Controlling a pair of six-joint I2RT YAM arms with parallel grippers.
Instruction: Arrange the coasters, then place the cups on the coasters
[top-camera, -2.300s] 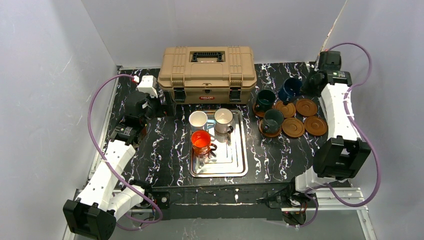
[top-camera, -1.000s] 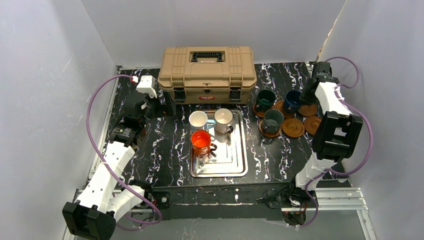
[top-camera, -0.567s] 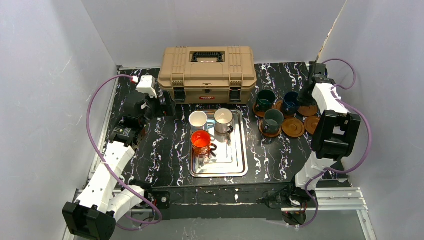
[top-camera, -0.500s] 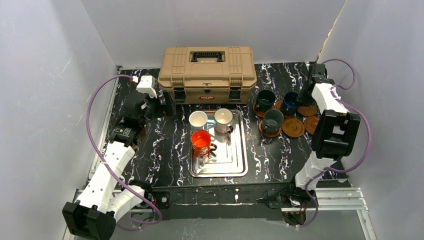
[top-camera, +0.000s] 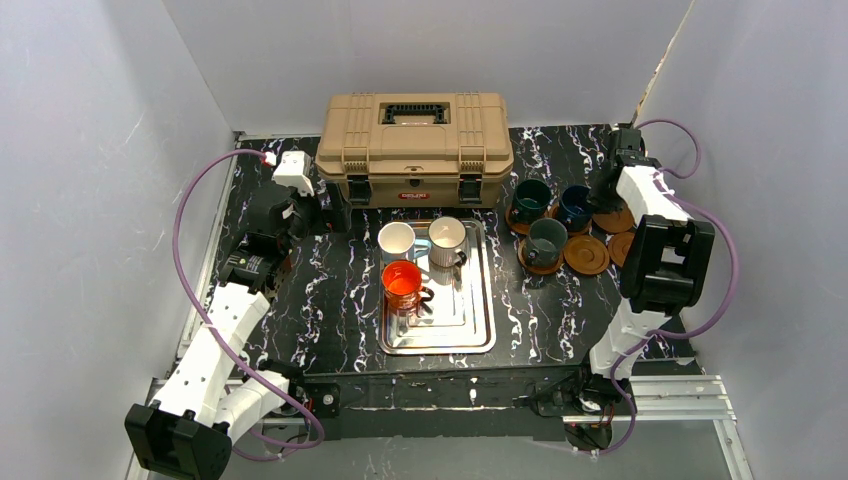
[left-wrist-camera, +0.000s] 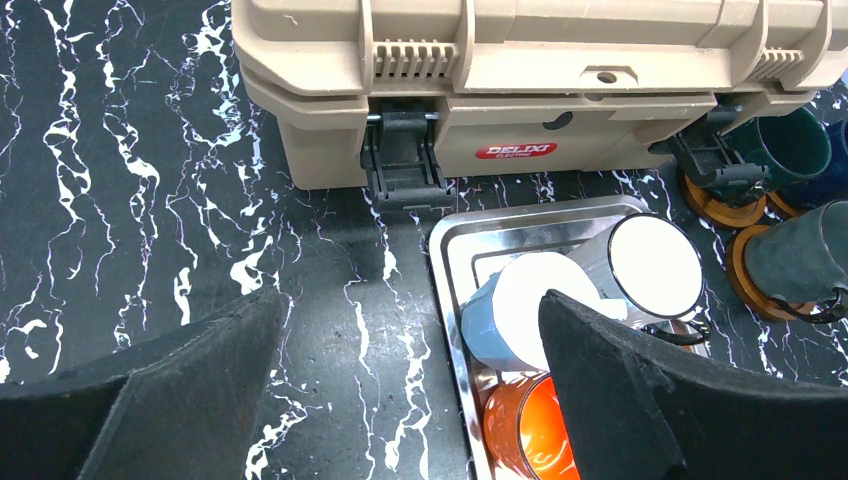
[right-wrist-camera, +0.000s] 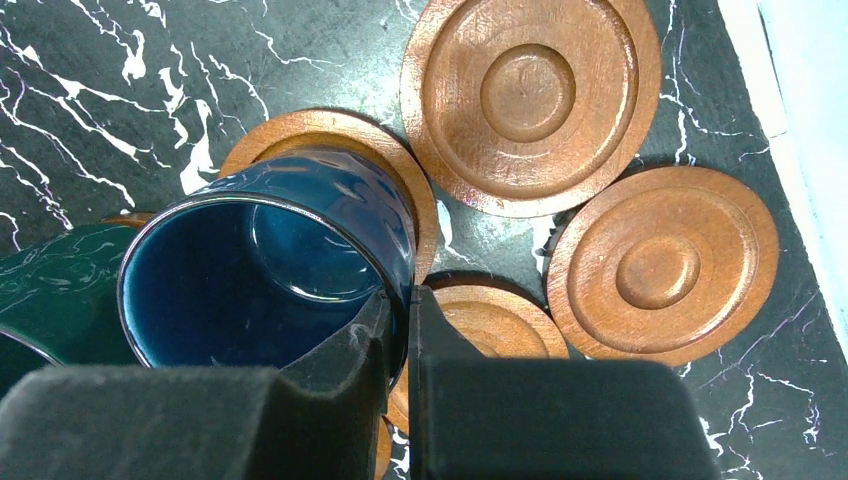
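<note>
I log the right gripper (right-wrist-camera: 400, 335) clamped on the wall of the navy cup (right-wrist-camera: 262, 262), one finger inside, one outside; cup over a coaster (right-wrist-camera: 335, 135), contact I cannot tell; bare coasters (right-wrist-camera: 530, 95) just beside it; left gripper (left-wrist-camera: 410, 310) spread wide, holding nothing, near the toolbox (left-wrist-camera: 520, 60); orange cup (top-camera: 403, 280) and cream cups (top-camera: 397, 239) on the tray (top-camera: 470, 330).

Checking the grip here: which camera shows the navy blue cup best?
Right wrist: the navy blue cup fills the frame, its wall pinched in the right gripper, over a coaster. The top view shows it small beside the right arm. The left wrist view catches only a sliver at its right edge.
</note>
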